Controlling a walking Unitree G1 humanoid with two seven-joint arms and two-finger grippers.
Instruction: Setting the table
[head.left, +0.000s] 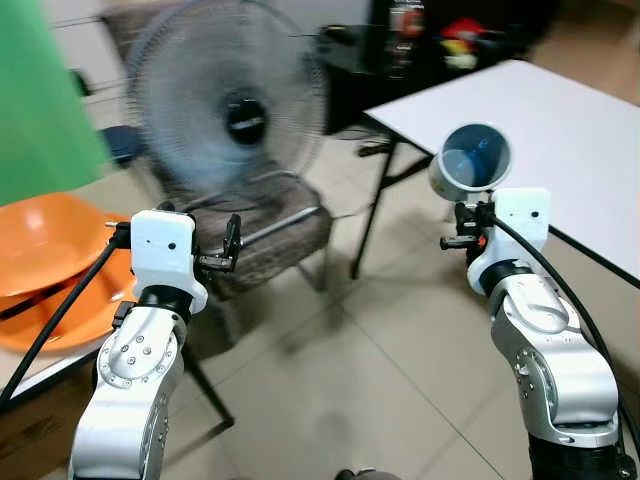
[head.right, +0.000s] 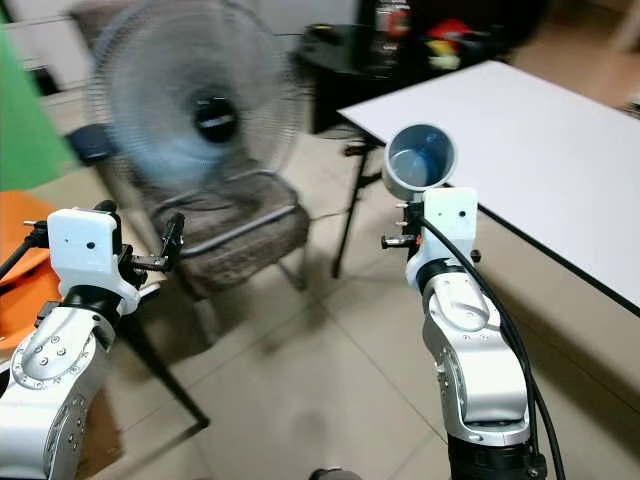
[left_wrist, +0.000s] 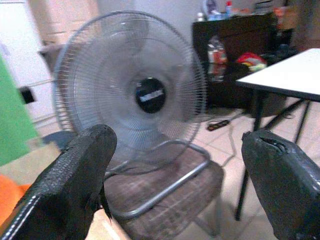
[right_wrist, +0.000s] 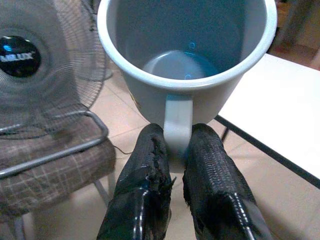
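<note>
A pale blue-grey mug (head.left: 472, 160) is held up in the air by its handle, tipped so its empty inside faces me. My right gripper (right_wrist: 175, 150) is shut on that handle, and the mug (right_wrist: 187, 55) hangs just off the near left edge of a white table (head.left: 540, 130). My left gripper (left_wrist: 175, 175) is raised at the left, open with nothing between its fingers, in front of the chair.
A standing fan (head.left: 232, 105) rests on a grey padded chair (head.left: 265, 230) ahead. Orange bowls (head.left: 50, 265) sit on a surface at the far left. A dark cabinet (head.left: 440, 50) with bottles stands behind the table. Tiled floor (head.left: 350, 370) lies open between the arms.
</note>
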